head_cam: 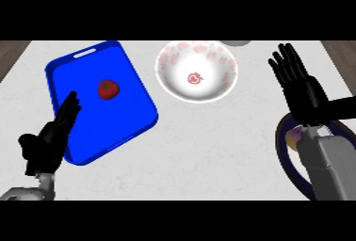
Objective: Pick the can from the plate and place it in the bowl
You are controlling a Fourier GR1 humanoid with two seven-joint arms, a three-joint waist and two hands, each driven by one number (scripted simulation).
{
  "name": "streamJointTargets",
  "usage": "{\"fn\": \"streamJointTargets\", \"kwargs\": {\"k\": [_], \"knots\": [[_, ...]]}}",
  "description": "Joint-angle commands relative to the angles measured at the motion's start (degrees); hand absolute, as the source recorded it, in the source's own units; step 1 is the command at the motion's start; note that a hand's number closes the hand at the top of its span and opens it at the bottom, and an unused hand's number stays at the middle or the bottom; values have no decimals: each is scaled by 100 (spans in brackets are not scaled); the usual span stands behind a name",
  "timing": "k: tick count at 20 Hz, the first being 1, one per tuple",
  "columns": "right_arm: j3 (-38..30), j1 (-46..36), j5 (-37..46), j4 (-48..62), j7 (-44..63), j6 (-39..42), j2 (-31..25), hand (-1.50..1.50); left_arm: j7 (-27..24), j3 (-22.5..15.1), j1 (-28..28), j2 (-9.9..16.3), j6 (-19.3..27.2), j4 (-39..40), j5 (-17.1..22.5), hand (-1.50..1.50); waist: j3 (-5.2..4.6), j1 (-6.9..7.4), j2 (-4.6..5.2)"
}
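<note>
1. Worktop: pale, marbled surface filling most of the head view.
2. Blue tray: rectangular, rounded corners, lying at an angle at the left, handle slot at its far end.
3. Red tomato: rests on the tray, in its far half.
4. Bowl: white with reddish pattern, far centre, just right of the tray; nothing visible inside but the pattern.
5. Plate: dark-rimmed, at the right edge, largely covered by the right forearm.
6. Can: only its purple and tan end shows on the plate, just left of the right wrist; its pose cannot be told.
7. Right hand: black, fingers straight and spread, pointing away past the plate, right of the bowl; released, grasping nothing.
8. Left hand: black, fingers extended over the tray's left edge, thumb apart; released, grasping nothing.
</note>
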Motion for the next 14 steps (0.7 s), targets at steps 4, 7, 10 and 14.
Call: {"fn": "streamJointTargets", "kwargs": {"k": [4, 7, 10, 14], "knots": [[-428, 901, 788, -542, 80, -320, -1197, 150, -10, -340, -70, -658, -242, -178, 482, 0, 204, -462, 108], [-700, 1461, 2122, 69, 643, -1047, -2378, 150, -41, -336, 32, -735, -363, -184, 694, 0, 55, -993, 205], [-1314, 1853, 1729, -434, 314, -2479, -1164, -150, 61, -421, -118, -883, -756, -169, 1114, 0, 203, -565, 118], [-575, 3203, 2206, -2078, -353, -1975, -1054, -150, 339, -623, -352, -1064, -719, -156, 1039, 0, 210, -381, 120]]}}
